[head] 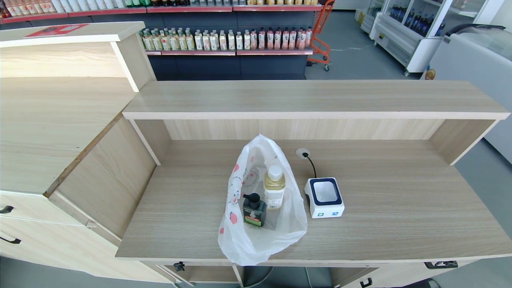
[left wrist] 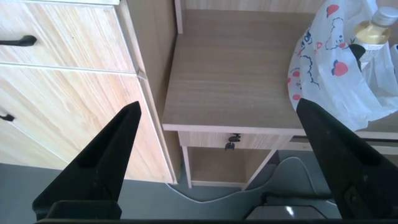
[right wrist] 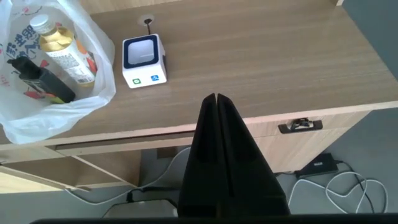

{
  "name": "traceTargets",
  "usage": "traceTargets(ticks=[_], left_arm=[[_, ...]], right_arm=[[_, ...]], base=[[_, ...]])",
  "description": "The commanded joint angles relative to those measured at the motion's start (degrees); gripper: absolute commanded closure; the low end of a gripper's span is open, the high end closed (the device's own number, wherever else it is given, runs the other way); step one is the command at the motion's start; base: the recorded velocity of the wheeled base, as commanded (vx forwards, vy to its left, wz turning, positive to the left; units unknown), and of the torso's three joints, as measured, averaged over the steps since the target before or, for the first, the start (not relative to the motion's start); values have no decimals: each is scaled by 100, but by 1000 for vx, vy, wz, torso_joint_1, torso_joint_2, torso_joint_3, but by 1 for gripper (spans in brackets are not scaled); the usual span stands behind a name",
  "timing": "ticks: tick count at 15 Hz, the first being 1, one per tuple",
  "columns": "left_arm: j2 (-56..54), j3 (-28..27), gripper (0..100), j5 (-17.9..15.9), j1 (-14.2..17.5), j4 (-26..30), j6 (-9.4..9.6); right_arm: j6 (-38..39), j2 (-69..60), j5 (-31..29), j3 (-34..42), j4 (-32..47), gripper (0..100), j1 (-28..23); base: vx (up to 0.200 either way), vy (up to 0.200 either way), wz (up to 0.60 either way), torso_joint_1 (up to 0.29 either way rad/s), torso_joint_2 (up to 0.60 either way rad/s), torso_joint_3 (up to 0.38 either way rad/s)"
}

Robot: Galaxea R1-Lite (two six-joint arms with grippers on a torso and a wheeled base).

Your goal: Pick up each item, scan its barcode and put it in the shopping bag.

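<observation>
A white plastic shopping bag (head: pixel 240 236) with red prints lies open on the wooden counter (head: pixel 400 216). Inside it stand a yellow drink bottle (head: pixel 274 187) with a white cap and a dark pump bottle (head: pixel 254 209). Just right of the bag sits the white barcode scanner (head: pixel 324 197) with its cable. The bag (left wrist: pixel 323 68) and the yellow bottle (left wrist: pixel 375 28) also appear in the left wrist view, beyond my open left gripper (left wrist: pixel 224 155), which is held higher than the counter top. My right gripper (right wrist: pixel 216 102) is shut and empty, held off the counter front, with bag (right wrist: pixel 37 118), bottle (right wrist: pixel 59 46) and scanner (right wrist: pixel 143 60) beyond it.
A raised shelf (head: pixel 312 98) runs along the back of the counter, and a taller wooden cabinet (head: pixel 60 120) with drawers stands to the left. Store shelves of bottles (head: pixel 224 40) and fridges (head: pixel 412 28) fill the room behind.
</observation>
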Motion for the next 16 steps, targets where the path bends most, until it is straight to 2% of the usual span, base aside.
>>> traceTargets(ticks=[1,2,11,16], left_arm=[[-2,0,0,1,0,0,-8],[-2,0,0,1,0,0,1],[-2,0,0,-8,0,0,97],[-2,0,0,-8,0,0,71]], right_arm=[[1,29,1,0,1,100,2],[1,29,1,0,1,100,2],[1,29,1,0,1,100,2],[1,29,1,0,1,100,2]], base=[[0,0,0,0,0,0],[0,0,0,0,0,0],[0,-200,0,4,0,2],[0,0,0,0,0,0]])
